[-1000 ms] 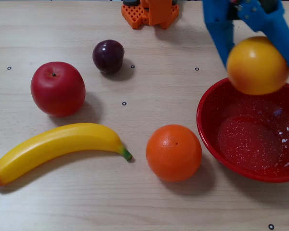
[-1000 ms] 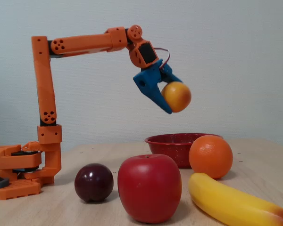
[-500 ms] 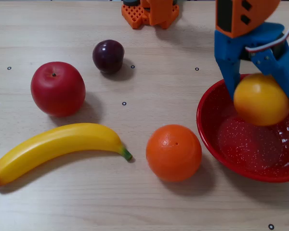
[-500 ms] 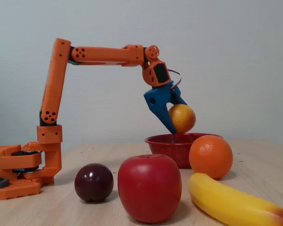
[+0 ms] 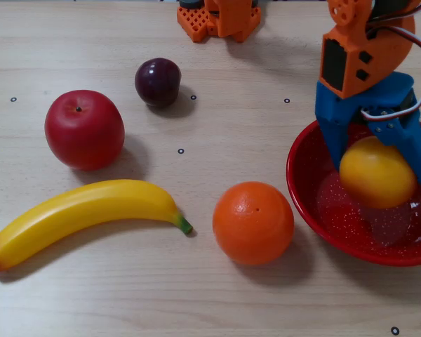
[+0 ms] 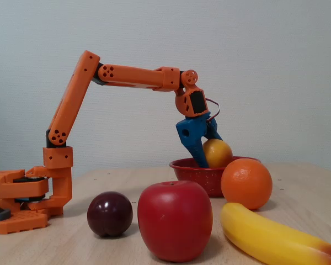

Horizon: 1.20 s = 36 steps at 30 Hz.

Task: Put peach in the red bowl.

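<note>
The peach (image 5: 377, 173), smooth and yellow-orange, is held between the blue fingers of my gripper (image 5: 379, 175), which is shut on it. It hangs partly inside the red bowl (image 5: 309, 200) at the right of a fixed view from above. In a fixed view from the side the peach (image 6: 217, 153) sits mostly above the rim of the red bowl (image 6: 190, 172), with my gripper (image 6: 209, 155) pointing down into it. Whether the peach touches the bowl's bottom is hidden.
An orange (image 5: 252, 222) lies just left of the bowl. A banana (image 5: 84, 214), a red apple (image 5: 84, 129) and a dark plum (image 5: 158, 81) lie further left. The arm's orange base (image 5: 219, 17) stands at the far edge.
My gripper has come down with the peach, from above the bowl's far rim to inside the bowl. The arm has stretched forward and lowered. The other fruit has not moved.
</note>
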### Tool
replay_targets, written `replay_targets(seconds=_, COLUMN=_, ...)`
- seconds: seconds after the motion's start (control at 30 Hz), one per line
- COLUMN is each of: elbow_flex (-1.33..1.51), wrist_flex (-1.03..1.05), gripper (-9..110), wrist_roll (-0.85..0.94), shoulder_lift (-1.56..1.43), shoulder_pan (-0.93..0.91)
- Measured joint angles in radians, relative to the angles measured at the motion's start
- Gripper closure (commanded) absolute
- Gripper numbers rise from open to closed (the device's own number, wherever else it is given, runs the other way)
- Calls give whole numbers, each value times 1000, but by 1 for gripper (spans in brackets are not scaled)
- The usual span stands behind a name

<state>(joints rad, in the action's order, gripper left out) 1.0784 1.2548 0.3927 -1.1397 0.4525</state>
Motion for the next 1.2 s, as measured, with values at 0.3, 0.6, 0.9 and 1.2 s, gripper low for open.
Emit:
replay_targets(seconds=0.3, elbow_flex=0, wrist_flex=31, gripper=80, wrist_roll=28, shoulder_lift=43, shoulder_pan=0)
replay_targets(seconds=0.6, elbow_flex=0, wrist_flex=66, gripper=66, wrist_roll=66, shoulder_lift=80, shoulder_pan=2)
replay_targets(seconds=0.9, elbow_flex=-2, wrist_flex=66, gripper=55, wrist_roll=77, shoulder_lift=81, shoulder_pan=3)
replay_targets(seconds=1.2, elbow_flex=-67, wrist_flex=66, gripper=56, wrist_roll=83, shoulder_lift=80, shoulder_pan=3)
